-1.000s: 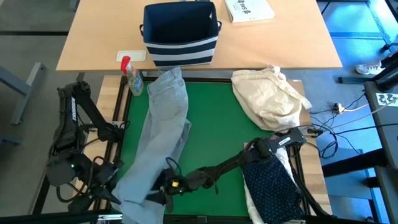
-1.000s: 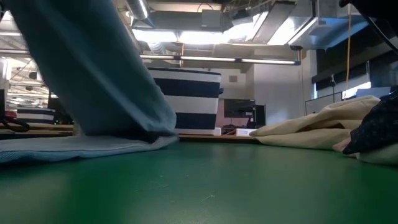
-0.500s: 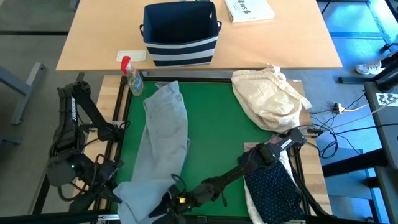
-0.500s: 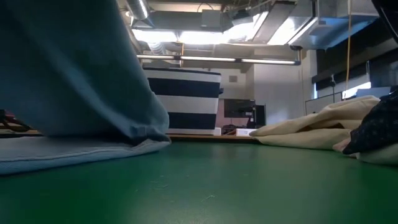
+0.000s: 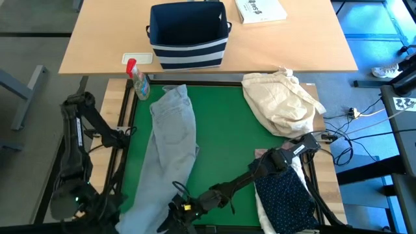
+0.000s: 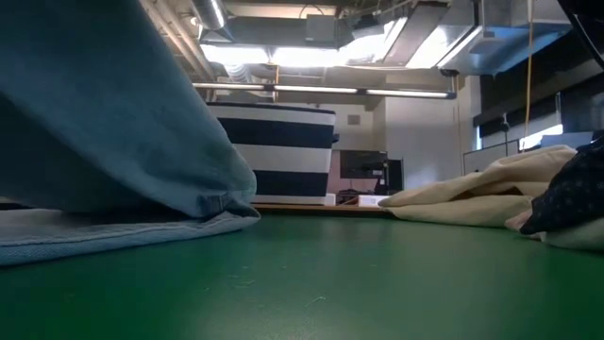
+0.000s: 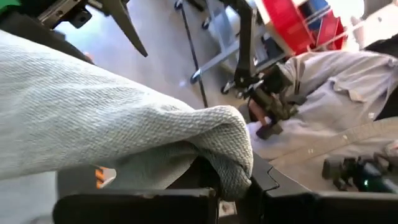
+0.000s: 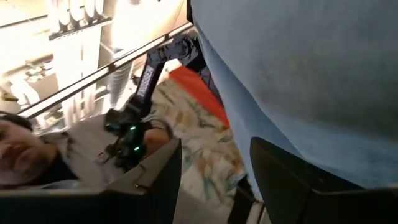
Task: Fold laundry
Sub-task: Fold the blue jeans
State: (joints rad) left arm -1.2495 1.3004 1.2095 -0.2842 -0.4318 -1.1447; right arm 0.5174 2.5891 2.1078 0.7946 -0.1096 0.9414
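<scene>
Clearly we are working with the left end effector point(image 7: 205, 186) clenched on a folded edge of the light grey denim jeans point(image 5: 168, 153); in the left wrist view the cloth is bunching right between its two dark fingers. It is raised high at the near left corner of the green mat surface point(image 5: 227, 140), off the mat's edge. Our right end effector point(image 5: 170, 216) is reaching across to the near end of the same jeans, and in the right wrist view its fingers point(image 8: 292, 180) are standing apart with the denim lying against one of them; we cannot tell whether they are actually gripping it.

Outward from there, the jeans are running in one long strip from the near edge up the left side of the mat toward the far edge, with no fold made yet as far as we can judge. We are leaving the navy white-dotted shirt point(image 5: 286, 195) in a heap at the near right corner, with a white shirt point(image 5: 263, 211) showing beneath it. The cream-beige cloth bundle point(image 5: 283, 101) is lying at the far right corner, and the navy white-striped fabric bin point(image 5: 188, 36) is standing on the wooden table beyond. So we are judging the task barely begun.
</scene>
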